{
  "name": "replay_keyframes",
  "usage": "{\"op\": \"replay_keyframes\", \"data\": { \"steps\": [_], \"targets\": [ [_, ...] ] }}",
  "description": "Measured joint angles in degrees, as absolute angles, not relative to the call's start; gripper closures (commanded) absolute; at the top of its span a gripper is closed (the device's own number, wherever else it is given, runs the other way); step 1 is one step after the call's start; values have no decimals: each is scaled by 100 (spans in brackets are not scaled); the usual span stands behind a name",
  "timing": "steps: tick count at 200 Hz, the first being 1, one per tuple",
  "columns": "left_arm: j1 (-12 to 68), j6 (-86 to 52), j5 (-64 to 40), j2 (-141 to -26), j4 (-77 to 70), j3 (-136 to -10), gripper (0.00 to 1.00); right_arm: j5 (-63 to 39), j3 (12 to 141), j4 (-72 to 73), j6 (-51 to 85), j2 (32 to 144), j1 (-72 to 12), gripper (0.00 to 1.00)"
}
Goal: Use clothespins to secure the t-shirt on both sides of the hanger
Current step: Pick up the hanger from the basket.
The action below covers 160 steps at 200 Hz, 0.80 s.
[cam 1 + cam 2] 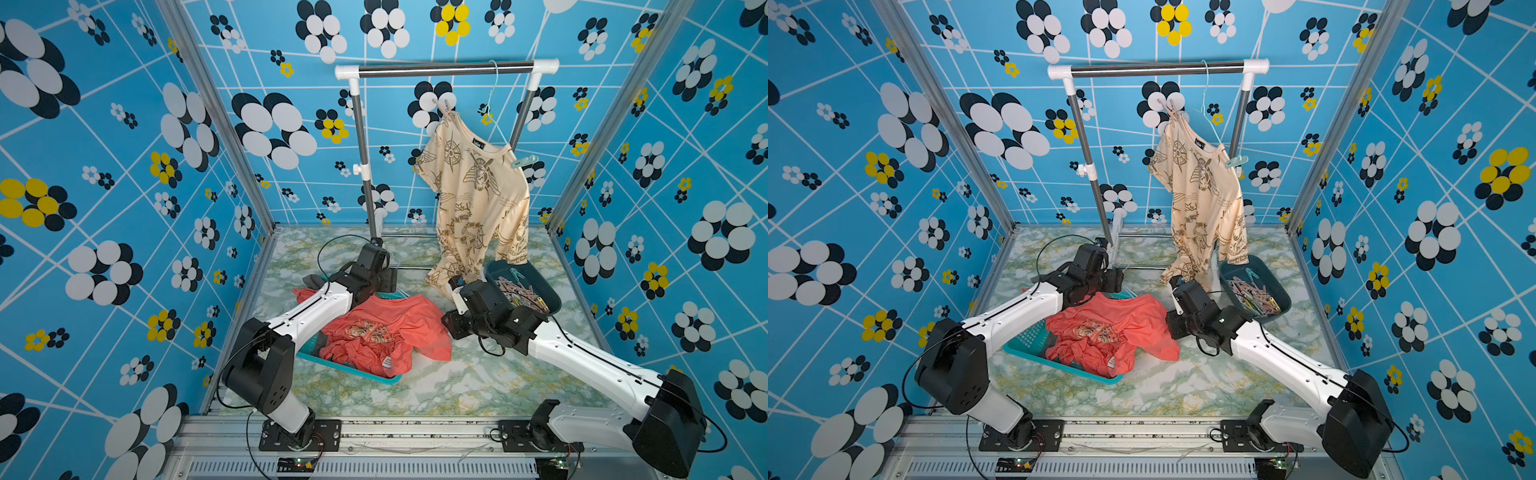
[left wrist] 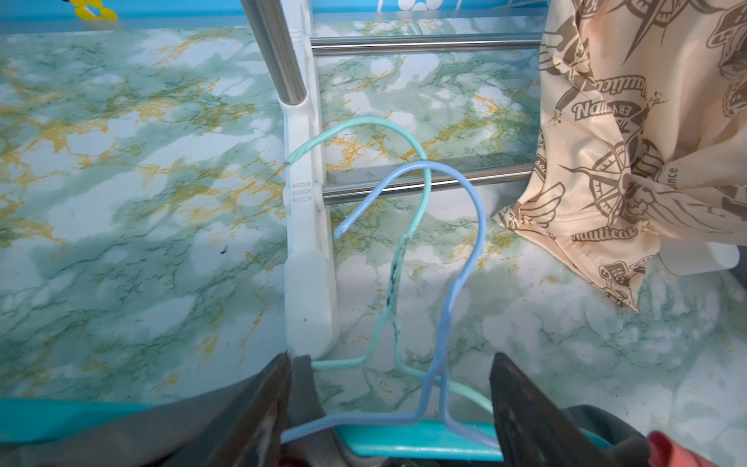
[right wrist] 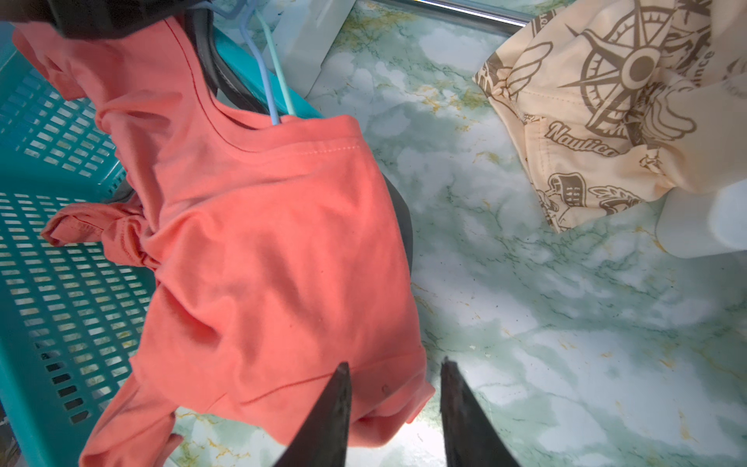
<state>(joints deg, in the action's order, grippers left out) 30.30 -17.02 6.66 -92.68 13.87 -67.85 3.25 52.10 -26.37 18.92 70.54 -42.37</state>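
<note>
The green marbled bench [image 1: 478,386] stands inside blue flowered walls [image 1: 124,166]. Nearest, an orange t-shirt [image 1: 386,328] lies over a teal basket [image 1: 1025,340]. The right pincer [image 3: 394,368] is spread and empty near its sleeve. The left pincer [image 2: 390,360] is spread too, with a blue hanger [image 2: 482,218] between the jaws, not gripped. Further back, the clothespins [image 1: 521,293] fill a dark tub [image 1: 552,296]. Behind, a cream t-shirt [image 1: 478,195] hangs from the rail [image 1: 444,70], with a mint clothespin [image 1: 524,161] on one shoulder.

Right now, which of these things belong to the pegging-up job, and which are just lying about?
In the job:
cream t-shirt; its hanger; pink clothespin and mint clothespin on its shoulders; tub of spare clothespins; rail.

Lying about, it seems:
orange t-shirt; teal basket; blue hanger; green hanger.
</note>
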Motion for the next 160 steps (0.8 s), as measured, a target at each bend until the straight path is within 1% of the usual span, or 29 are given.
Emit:
{"op": "replay_keyframes", "data": {
  "steps": [19, 28, 32, 35, 66, 71, 78, 79, 131, 160],
  "targets": [
    [3138, -1638, 628, -9568, 1420, -7124, 46, 346, 5199, -2639, 1892, 7054, -4237, 62],
    [3177, -1645, 613, -9697, 1428, -7253, 55, 364, 5199, -2639, 1892, 7054, -4237, 62],
    [3194, -1601, 587, -9747, 1441, -7310, 62, 381, 5199, -2639, 1892, 7054, -4237, 63],
    [3203, -1636, 591, -9789, 1444, -7345, 65, 386, 5199, -2639, 1892, 7054, -4237, 63],
    [3240, -1527, 604, -10147, 1566, -7629, 79, 425, 5199, -2639, 1892, 7052, -4237, 63],
    [3240, -1533, 604, -10191, 1599, -7669, 84, 429, 5199, -2639, 1892, 7052, -4237, 63],
    [3240, -1507, 607, -10245, 1636, -7703, 99, 443, 5199, -2639, 1892, 7050, -4237, 63],
    [3240, -1511, 611, -10256, 1636, -7708, 100, 443, 5199, -2639, 1892, 7050, -4237, 63],
    [3240, -1452, 661, -10287, 1852, -7797, 100, 523, 5199, -2663, 1890, 7017, -4237, 63],
    [3240, -1452, 692, -9841, 1933, -7791, 100, 550, 5201, -2694, 1892, 6997, -4237, 63]
  ]
}}
